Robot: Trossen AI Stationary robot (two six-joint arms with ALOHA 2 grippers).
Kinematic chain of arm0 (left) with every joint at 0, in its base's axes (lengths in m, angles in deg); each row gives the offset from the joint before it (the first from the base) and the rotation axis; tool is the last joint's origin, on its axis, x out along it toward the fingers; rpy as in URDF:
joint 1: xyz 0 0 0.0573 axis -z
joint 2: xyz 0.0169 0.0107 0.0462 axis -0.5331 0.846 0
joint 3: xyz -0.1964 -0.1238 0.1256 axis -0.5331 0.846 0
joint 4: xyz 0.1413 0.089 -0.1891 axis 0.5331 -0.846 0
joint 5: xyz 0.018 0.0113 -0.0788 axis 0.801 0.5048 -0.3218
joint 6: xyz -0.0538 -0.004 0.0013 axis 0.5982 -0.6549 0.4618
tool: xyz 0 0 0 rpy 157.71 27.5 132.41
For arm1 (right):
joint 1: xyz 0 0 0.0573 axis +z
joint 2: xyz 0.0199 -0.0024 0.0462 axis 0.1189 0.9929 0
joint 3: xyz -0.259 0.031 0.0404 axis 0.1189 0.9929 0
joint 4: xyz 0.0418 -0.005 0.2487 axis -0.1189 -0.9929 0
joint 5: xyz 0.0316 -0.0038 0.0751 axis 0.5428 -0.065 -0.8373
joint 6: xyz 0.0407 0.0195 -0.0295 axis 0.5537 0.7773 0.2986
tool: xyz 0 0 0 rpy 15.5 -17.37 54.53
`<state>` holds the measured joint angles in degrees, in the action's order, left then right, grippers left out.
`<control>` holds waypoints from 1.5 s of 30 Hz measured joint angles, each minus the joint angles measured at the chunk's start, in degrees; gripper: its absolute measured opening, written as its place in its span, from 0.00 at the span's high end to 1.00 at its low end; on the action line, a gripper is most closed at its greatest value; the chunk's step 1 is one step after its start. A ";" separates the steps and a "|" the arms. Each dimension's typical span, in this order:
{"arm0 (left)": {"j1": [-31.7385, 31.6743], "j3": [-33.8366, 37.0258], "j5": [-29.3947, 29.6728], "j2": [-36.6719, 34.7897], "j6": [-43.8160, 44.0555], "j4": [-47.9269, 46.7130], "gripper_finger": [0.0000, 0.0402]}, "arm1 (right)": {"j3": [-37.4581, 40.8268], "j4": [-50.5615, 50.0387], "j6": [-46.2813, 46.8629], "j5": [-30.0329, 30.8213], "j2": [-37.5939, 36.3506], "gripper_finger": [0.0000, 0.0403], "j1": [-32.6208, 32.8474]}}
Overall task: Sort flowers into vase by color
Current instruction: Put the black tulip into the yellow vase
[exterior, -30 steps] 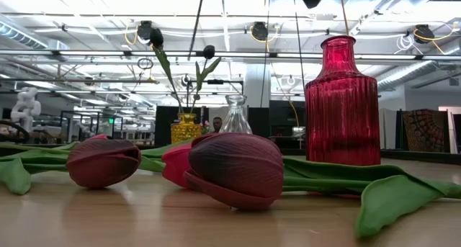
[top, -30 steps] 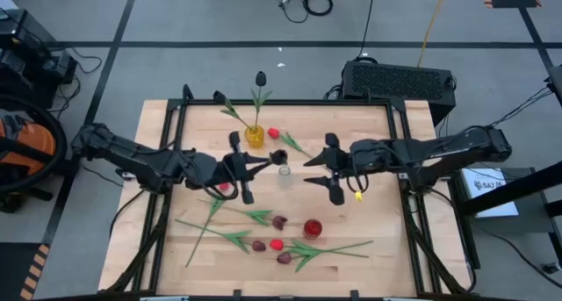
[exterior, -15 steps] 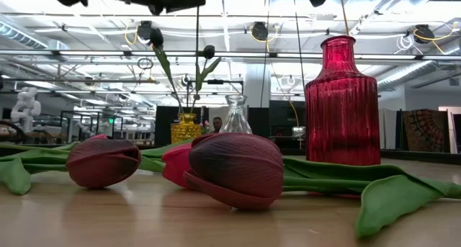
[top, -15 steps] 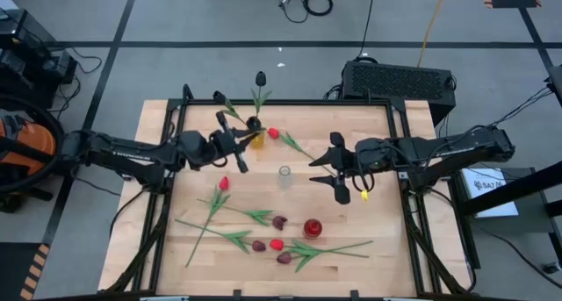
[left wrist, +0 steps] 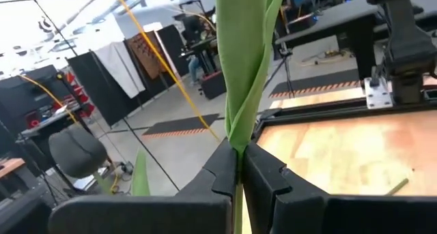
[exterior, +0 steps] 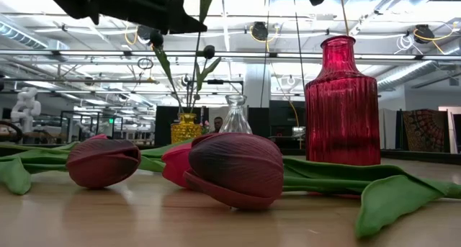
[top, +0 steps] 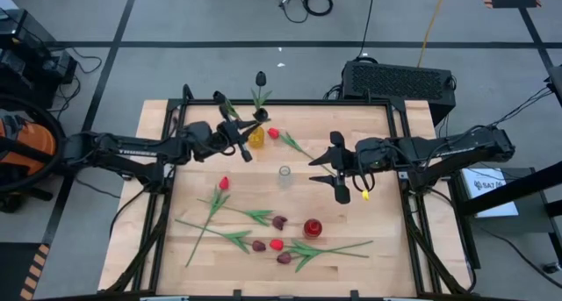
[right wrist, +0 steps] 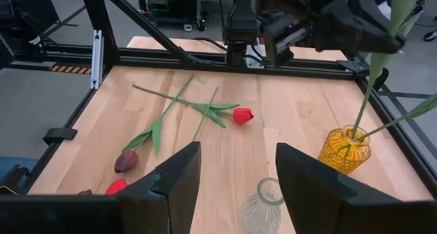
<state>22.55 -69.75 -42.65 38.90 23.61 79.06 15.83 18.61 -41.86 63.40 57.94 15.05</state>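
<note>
Your left end effector [top: 248, 139] is clamped on a tulip stem [left wrist: 240, 77], just beside the yellow vase [top: 255, 136], the stem dropping toward its mouth. A dark tulip [top: 261, 78] already stands in that vase. Your right end effector [top: 327, 172] hangs with fingers spread and empty, beyond the clear vase [top: 284, 175] from it. Remaining flowers [top: 279, 222] lie on the bench [top: 369, 222], well apart from the yellow vase, around the red vase [top: 312, 228].

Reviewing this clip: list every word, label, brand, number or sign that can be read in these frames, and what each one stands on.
"SAI": partly readable on the white sheet right of the table in the high view; the rest of its print is too small to read.
Green lit sign in the room behind, low view: too small to read.
Nothing readable on the vases, flowers, arms or table.
</note>
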 joint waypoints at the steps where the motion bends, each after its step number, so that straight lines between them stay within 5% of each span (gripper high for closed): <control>1: -0.37 -0.01 -0.07 0.45 0.00 0.11 0.96 | 0.00 0.00 0.00 0.00 0.00 0.55 0.00; 45: -4.66 -0.02 -5.91 3.84 -1.53 -2.14 0.96 | 0.00 -0.04 0.00 -0.07 0.00 0.55 -0.01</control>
<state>17.89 -69.77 -48.56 42.74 22.08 76.92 15.83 18.56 -41.86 63.33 57.94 15.04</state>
